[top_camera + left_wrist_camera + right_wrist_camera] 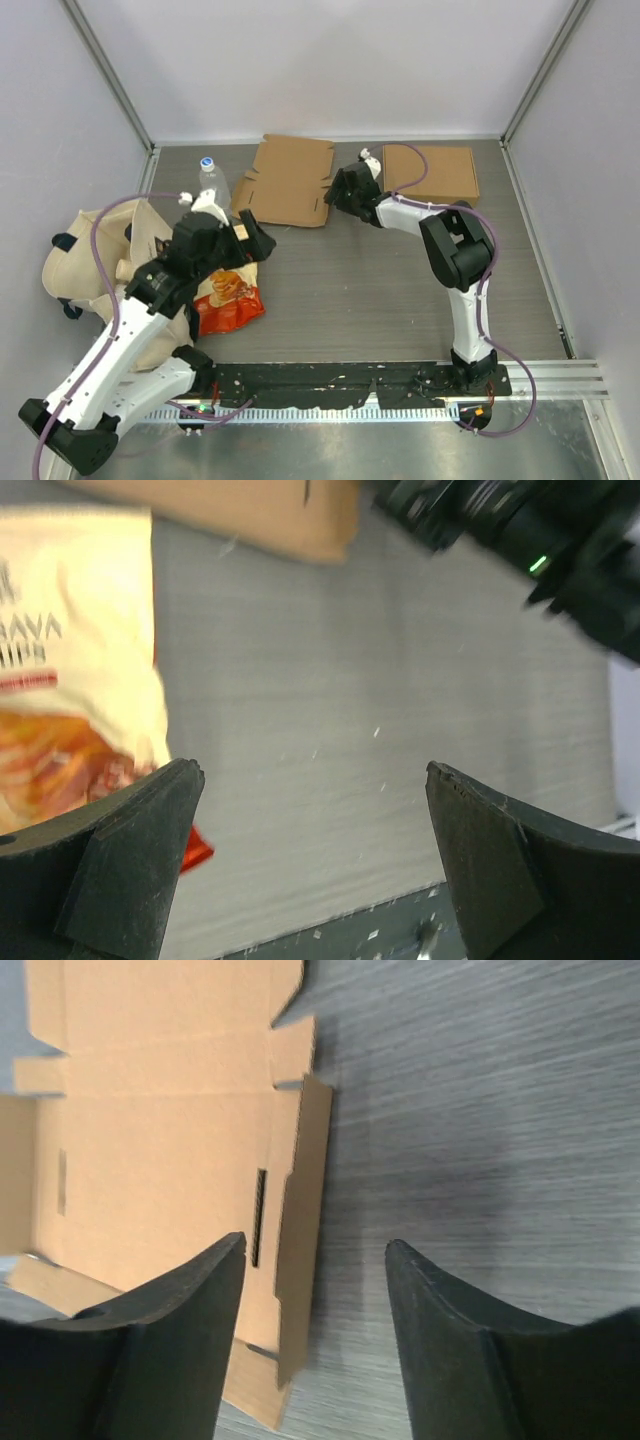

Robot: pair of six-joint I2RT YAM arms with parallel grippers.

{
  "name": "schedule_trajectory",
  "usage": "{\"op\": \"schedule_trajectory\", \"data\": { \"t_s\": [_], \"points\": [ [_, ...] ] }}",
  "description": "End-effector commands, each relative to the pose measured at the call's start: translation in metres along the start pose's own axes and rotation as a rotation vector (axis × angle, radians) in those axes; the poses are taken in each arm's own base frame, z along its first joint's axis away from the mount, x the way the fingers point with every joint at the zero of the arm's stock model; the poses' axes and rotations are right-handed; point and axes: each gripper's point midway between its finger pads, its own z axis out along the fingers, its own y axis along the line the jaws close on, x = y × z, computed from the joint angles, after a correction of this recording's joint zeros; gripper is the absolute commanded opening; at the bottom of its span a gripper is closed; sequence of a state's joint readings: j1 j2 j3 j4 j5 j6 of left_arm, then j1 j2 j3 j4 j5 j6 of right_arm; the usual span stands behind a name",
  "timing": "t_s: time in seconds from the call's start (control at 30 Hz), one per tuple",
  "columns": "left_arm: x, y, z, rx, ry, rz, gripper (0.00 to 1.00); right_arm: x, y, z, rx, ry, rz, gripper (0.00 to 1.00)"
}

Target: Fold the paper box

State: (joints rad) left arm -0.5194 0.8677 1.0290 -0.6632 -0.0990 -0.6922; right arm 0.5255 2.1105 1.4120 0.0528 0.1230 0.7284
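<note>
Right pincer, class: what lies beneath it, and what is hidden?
Beneath the open right pincer lie a slotted side flap of the flat paper box and bare table. In the top view the pincer covers that edge, and whatever lies under the cardboard cannot be seen.

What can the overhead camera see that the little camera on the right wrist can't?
Only overhead: water bottle, chips bag, cloth bag, a closed cardboard box, the left arm. Only the wrist: a close-up of a narrow slot in a side flap, framed by the open right gripper. Both: the unfolded paper box on the grey table.
</note>
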Motion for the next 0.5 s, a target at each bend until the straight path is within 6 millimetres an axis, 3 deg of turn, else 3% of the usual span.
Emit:
{"op": "schedule_trajectory", "data": {
  "t_s": [0.0,0.03,0.07,0.27,0.3,0.33,0.4,0.47],
  "points": [
    [0.027,0.004,0.006,0.043,0.028,-0.112,1.0,-0.01,0.018,0.014,-0.07,-0.052,0.1,0.56],
    [0.03,0.009,0.012,0.018,0.031,-0.132,1.0,-0.011,0.019,0.017,-0.076,-0.057,0.111,0.45],
    [0.034,0.012,0.018,-0.001,0.041,-0.154,1.0,-0.005,0.016,0.023,-0.072,-0.042,0.113,0.41],
    [0.025,0.017,0.067,-0.094,-0.018,-0.295,1.0,0.0,0.019,0.031,-0.069,-0.004,0.137,0.23],
    [0.018,0.012,0.075,-0.082,-0.043,-0.343,1.0,-0.001,0.021,0.028,-0.073,-0.004,0.144,0.22],
    [0.022,0.016,0.088,-0.111,-0.038,-0.36,1.0,-0.001,0.021,0.027,-0.08,-0.005,0.146,0.13],
    [0.016,0.014,0.102,-0.115,-0.056,-0.429,1.0,-0.012,0.022,0.015,-0.08,-0.02,0.148,0.05],
    [0.027,0.022,0.127,-0.143,-0.019,-0.479,1.0,-0.027,0.024,0.005,-0.109,-0.035,0.175,0.01]
  ]
}}
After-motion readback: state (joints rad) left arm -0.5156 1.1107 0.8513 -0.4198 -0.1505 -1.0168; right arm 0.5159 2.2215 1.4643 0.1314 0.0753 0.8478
